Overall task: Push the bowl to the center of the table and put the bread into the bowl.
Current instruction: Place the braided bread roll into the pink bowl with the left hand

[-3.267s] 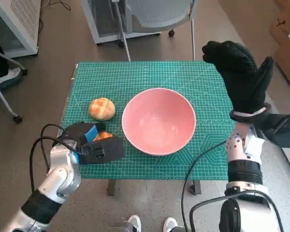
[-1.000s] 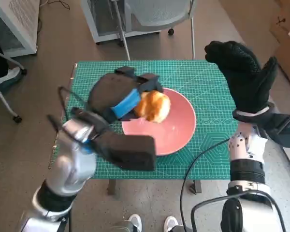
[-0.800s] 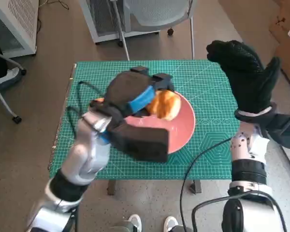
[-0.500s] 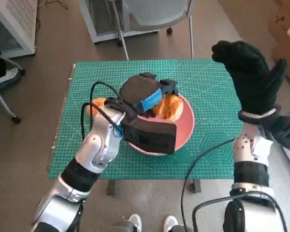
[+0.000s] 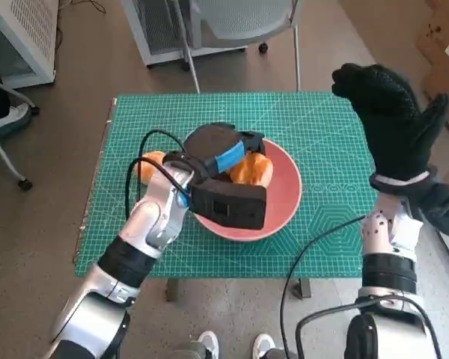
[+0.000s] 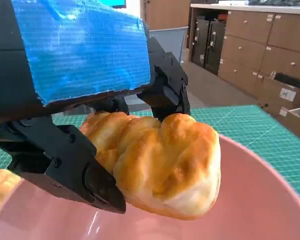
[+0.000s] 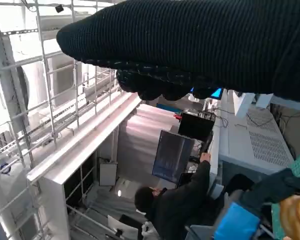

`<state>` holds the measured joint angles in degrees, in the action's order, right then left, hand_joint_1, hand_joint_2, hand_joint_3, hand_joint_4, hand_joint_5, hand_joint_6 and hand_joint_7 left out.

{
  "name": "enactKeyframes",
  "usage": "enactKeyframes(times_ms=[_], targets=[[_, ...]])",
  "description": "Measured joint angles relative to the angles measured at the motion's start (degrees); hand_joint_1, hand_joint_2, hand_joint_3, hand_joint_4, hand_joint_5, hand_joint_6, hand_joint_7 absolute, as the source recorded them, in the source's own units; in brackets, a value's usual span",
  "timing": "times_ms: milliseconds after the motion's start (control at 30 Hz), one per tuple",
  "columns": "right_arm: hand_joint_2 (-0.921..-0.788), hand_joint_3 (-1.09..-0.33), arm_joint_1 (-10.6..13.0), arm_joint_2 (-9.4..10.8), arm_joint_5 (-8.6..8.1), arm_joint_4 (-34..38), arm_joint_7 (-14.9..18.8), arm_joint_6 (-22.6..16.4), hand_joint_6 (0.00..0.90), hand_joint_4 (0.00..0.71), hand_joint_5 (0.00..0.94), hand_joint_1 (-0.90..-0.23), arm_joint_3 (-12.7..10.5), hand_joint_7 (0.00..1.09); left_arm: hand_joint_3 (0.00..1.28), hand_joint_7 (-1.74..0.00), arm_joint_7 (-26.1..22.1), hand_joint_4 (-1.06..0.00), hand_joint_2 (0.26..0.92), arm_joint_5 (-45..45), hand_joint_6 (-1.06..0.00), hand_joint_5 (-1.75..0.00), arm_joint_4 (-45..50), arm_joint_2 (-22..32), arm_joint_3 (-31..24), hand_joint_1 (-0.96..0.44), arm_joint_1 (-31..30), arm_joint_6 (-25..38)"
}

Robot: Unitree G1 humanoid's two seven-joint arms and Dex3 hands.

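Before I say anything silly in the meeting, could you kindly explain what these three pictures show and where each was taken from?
It is a humanoid robot at a small table covered by a green cutting mat. The wide picture looks down from a camera on its head. There the left hand, black with blue tape, holds a bread roll over a pink bowl; a second roll lies on the mat beside the bowl. The right hand, in a black knitted glove, is raised with its fingers together and thumb apart, holding nothing.

The close-up comes from a camera behind the left hand: the same roll between its black fingers, just above the bowl's inside. The third comes from behind the right hand, and shows the glove, shelving and a seated person.
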<state>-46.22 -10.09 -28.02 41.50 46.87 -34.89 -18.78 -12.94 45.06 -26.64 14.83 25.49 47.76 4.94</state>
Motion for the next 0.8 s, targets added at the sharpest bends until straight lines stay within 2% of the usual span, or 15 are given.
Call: enactKeyframes(times_ms=[100,133,167,200,233,267,300,333,400,467,633,800], targets=[[-0.921,-0.78,0.0,0.0,-0.01,0.0,-0.02,0.02,0.399,0.3,0.0,-0.631,0.1,0.0,0.12,-1.17,0.33,-0.67,0.921,-0.17,-0.53,-1.26,-0.53,0.0,-0.01,0.0,0.0,-0.05],[-0.921,-0.779,0.0,0.0,-0.01,0.0,-0.02,0.02,0.399,0.3,0.0,-0.634,0.11,0.0,0.19,-1.29,0.34,-0.56,0.921,-0.49,-0.49,-1.02,-0.67,-0.03,-0.11,-0.12,0.0,-0.05],[-0.921,-0.778,0.0,0.01,-0.01,0.0,-0.01,0.02,0.399,0.3,0.0,-0.635,0.15,0.0,0.22,-1.34,0.34,-0.54,0.921,-1.05,-0.47,-0.9,-0.73,-0.06,-0.32,-0.17,-0.02,-0.05],[-0.921,-0.778,0.0,0.01,-0.01,0.01,-0.01,0.02,0.399,0.3,0.0,-0.637,0.19,0.0,0.23,-1.24,0.34,-0.48,0.889,-1.45,-0.41,-0.67,-0.75,-0.1,-0.5,-0.15,-0.03,-0.06],[-0.921,-0.777,-0.01,0.01,-0.01,0.04,-0.01,0.02,0.399,0.3,0.0,-0.639,0.23,0.0,0.21,-0.93,0.34,-0.43,0.854,-1.98,-0.4,-0.45,-0.75,-0.11,-0.71,-0.09,-0.04,-0.09],[-0.921,-0.775,-0.01,0.01,-0.01,0.07,-0.01,0.03,0.399,0.3,0.0,-0.641,0.27,0.0,0.15,-0.65,0.37,-0.35,0.822,-2.49,-0.39,-0.29,-0.75,-0.09,-0.86,-0.11,-0.04,-0.21],[-0.921,-0.774,-0.01,0.02,-0.01,0.12,-0.01,0.03,0.4,0.3,0.0,-0.642,0.3,0.0,0.1,-0.45,0.56,-0.31,0.806,-2.58,-0.39,-0.19,-0.75,-0.02,-0.88,-0.13,-0.04,-0.49],[-0.921,-0.773,-0.02,0.02,-0.02,0.21,0.0,0.03,0.4,0.3,0.0,-0.643,0.33,0.0,0.09,-0.37,0.82,-0.29,0.801,-2.58,-0.39,-0.15,-0.75,0.11,-0.87,-0.13,-0.05,-0.96],[-0.921,-0.771,-0.03,0.02,-0.02,0.43,0.01,0.05,0.401,0.3,0.0,-0.646,0.38,0.0,0.04,-0.18,1.45,-0.19,0.777,-2.52,-0.35,-0.06,-0.75,0.48,-0.7,-0.26,-0.06,-2.02],[-0.921,-0.769,-0.05,0.02,-0.03,0.76,0.06,0.07,0.401,0.301,0.0,-0.647,0.45,0.0,0.02,-0.1,2.27,-0.14,0.77,-2.18,-0.32,-0.03,-0.79,1.03,-0.31,-0.35,-0.06,-3.24],[-0.921,-0.765,-0.09,0.01,-0.15,1.35,0.47,0.15,0.402,0.301,0.001,-0.65,0.5,0.0,0.01,-0.02,3.81,-0.04,0.78,-0.7,-0.26,-0.01,-1.57,3.0,0.94,-0.53,-0.05,-6.46],[-0.921,-0.764,-0.18,0.0,-0.74,1.63,0.76,0.23,0.403,0.301,0.001,-0.651,0.49,0.0,0.02,0.0,5.49,-0.01,0.799,0.01,-0.24,0.0,-2.74,4.68,1.37,-0.61,-0.05,-9.39]])
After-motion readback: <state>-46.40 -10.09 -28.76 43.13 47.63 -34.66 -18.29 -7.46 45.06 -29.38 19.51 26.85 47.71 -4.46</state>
